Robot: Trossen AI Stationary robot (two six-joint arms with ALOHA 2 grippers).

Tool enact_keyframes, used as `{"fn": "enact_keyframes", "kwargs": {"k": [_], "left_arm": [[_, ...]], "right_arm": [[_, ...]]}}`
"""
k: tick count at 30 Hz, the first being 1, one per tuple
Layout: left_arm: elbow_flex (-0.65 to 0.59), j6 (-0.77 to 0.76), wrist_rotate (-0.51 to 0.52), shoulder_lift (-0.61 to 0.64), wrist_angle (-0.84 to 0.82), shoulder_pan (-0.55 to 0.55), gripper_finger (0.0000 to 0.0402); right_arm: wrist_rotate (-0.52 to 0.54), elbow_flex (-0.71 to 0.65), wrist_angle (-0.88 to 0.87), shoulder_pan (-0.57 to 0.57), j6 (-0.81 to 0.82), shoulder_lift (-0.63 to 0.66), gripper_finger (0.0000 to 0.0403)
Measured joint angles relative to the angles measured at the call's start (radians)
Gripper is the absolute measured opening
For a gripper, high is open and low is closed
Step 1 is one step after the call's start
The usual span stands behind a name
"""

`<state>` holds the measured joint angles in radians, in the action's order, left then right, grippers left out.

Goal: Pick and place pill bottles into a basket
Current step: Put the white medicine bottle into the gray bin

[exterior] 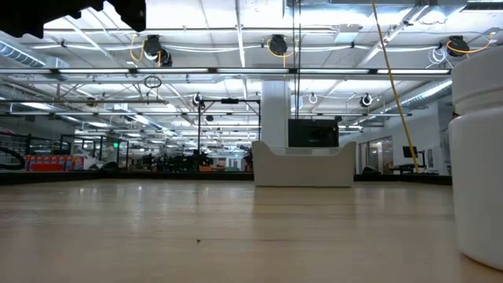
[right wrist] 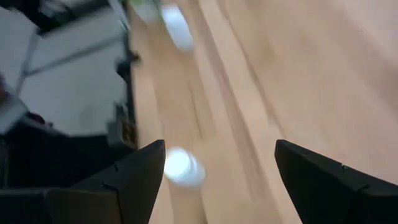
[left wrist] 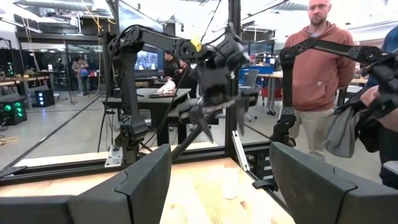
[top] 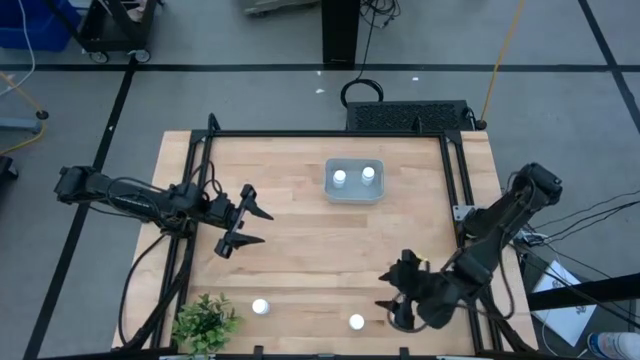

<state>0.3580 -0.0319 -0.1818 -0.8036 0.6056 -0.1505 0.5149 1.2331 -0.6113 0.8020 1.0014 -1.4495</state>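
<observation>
Only from above, 2 pill bottles (top: 353, 176) inside basket (top: 355, 195); both grippers' fingers apart.

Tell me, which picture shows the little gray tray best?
The high view: the basket shows whole from above, with two pill bottles standing inside. The low view shows only its side wall, far across the table. Neither wrist view shows it.

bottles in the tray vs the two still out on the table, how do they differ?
Place: the two pill bottles in the basket, at and, sit at the table's far side; the loose bottles and stand on bare wood at the near edge.
Spacing: the basket pair is close together; the loose pair is wider apart.
Neighbours: the right tool hangs by one loose bottle; none is by the basket.
Shared: white, upright.
</observation>
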Motion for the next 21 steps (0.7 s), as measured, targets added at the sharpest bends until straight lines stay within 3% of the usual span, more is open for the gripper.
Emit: {"fn": "enact_keyframes", "kwargs": {"k": [7, 21], "left_arm": [[0.0, 0.003, 0.0, 0.0, -0.005, 0.0, 0.0274], [0.0, 0.002, 0.0, 0.0, -0.007, 0.0, 0.0274]], "right_arm": [[-0.221, 0.0, -0.16, -0.022, 0.281, -0.035, 0.0295], [-0.43, -0.002, -0.243, -0.015, 0.557, -0.106, 0.0295]]}}
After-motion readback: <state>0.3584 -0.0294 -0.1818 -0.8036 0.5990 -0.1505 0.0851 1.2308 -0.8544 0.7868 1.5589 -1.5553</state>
